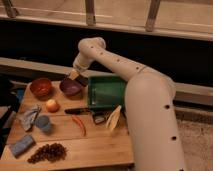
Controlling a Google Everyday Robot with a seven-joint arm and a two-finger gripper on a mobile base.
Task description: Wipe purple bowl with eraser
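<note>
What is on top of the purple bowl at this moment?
The gripper, shut on the eraser, is over the purple bowl's right rim. The visible part of the bowl's inside looks empty; the part under the eraser is covered.

A wooden table (100, 145) stands before a dark railed wall (165, 55).

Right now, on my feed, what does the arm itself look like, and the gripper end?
The arm is a thick, smooth cream-white tube of rounded segments, with small dark dots along its shell and no loose cables showing. It narrows toward the wrist. The gripper, over the purple bowl's far rim beside the green tray, looks darker than the shell.
</note>
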